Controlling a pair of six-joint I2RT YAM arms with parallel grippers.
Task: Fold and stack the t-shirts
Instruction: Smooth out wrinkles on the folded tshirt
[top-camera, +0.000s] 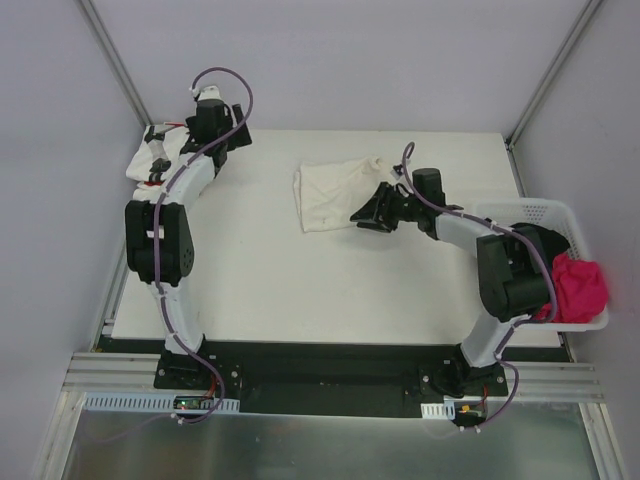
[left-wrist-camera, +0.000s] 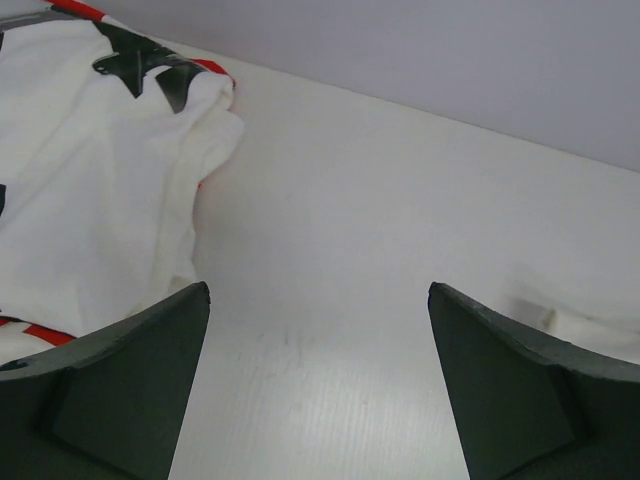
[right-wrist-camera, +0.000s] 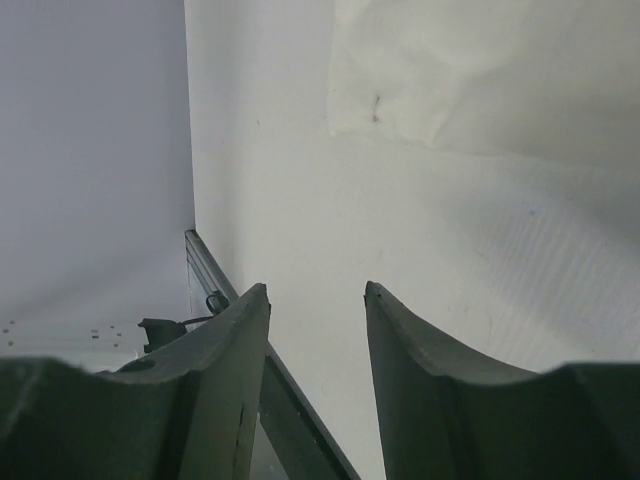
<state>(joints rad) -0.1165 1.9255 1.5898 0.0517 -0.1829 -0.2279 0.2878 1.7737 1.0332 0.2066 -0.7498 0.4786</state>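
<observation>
The plain cream-white t-shirt (top-camera: 335, 193) lies folded near the middle of the table. It fills the top of the right wrist view as pale cloth (right-wrist-camera: 450, 70). My right gripper (top-camera: 362, 220) hovers just off that shirt's right lower edge. In its own view my right gripper (right-wrist-camera: 317, 290) is open, with only bare table between its fingers. The star-print t-shirt (top-camera: 150, 160) lies bunched at the far left corner, and its black stars and red marks (left-wrist-camera: 90, 170) show up close. My left gripper (top-camera: 232, 140) is beside it, and my left gripper (left-wrist-camera: 320, 290) is wide open and holds nothing.
A white perforated basket (top-camera: 545, 212) stands at the right edge with a red cloth (top-camera: 580, 285) in it. Grey walls close in the back and both sides. The table's front rail (right-wrist-camera: 215, 275) shows in the right wrist view.
</observation>
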